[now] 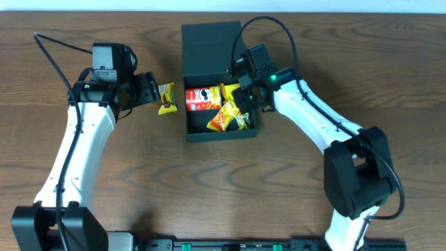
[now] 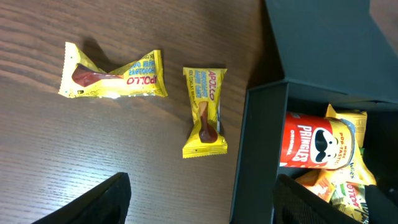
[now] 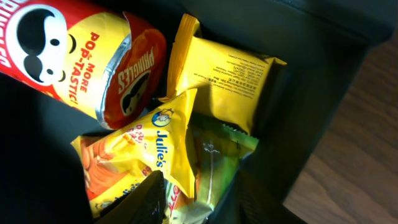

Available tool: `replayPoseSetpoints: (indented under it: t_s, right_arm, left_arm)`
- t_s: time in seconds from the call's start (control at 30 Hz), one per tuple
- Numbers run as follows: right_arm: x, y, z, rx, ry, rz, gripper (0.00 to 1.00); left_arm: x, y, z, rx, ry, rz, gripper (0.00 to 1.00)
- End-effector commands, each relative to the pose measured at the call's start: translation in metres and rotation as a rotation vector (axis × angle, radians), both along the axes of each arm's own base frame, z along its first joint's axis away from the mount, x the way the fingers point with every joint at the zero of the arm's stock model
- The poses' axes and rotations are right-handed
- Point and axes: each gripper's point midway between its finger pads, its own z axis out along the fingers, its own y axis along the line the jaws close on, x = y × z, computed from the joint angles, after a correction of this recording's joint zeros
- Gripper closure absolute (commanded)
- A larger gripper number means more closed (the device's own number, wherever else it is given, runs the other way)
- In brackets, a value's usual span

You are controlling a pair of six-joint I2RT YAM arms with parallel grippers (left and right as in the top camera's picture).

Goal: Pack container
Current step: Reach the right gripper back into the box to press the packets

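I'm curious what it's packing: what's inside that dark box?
Inside the box: a red chips can, a plain yellow packet, an orange-and-yellow packet and a green packet. They overlap, so anything underneath them is hidden.

A packet (image 2: 112,78) lies beside a second packet (image 2: 205,112), left of the container (image 2: 256,152).

The left arm (image 1: 73,160) ran up from its base at seven o'clock, wrist bent so the left gripper (image 1: 152,90) pointed to three o'clock, its fingers (image 2: 106,202) spread wide. The right arm (image 1: 313,122) stretched toward ten o'clock, with the right gripper (image 1: 245,97) tipped downward and its jaws partly parted.
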Motion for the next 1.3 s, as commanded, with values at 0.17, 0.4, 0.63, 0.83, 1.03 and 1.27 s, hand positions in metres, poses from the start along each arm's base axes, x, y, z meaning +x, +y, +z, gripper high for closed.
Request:
replayPoseSetpoints:
  t_s: [0.17, 0.4, 0.63, 0.83, 1.03, 1.27]
  right_arm:
    - [-0.001, 0.003, -0.019, -0.028, 0.017, 0.027, 0.63]
    - [-0.005, 0.003, -0.031, -0.041, 0.044, 0.031, 0.65]
    - [-0.006, 0.006, -0.036, -0.046, 0.053, 0.037, 0.82]
    - [-0.006, 0.005, -0.036, -0.046, 0.054, 0.036, 0.99]
    - [0.004, 0.013, -0.004, -0.020, 0.048, 0.017, 0.99]
    - [0.026, 0.032, 0.106, 0.022, -0.120, 0.109, 0.99]
  left_arm:
    - [0.000, 0.002, 0.000, 0.013, 0.001, -0.014, 0.26]
    - [0.000, 0.002, 0.000, 0.013, 0.004, -0.014, 0.26]
    - [0.000, 0.002, 0.000, 0.013, 0.004, -0.014, 0.26]
    - [-0.001, 0.002, 0.000, 0.013, 0.005, -0.014, 0.26]
    - [-0.001, 0.002, 0.000, 0.013, 0.008, -0.014, 0.26]
    - [-0.001, 0.002, 0.000, 0.014, 0.008, -0.014, 0.26]
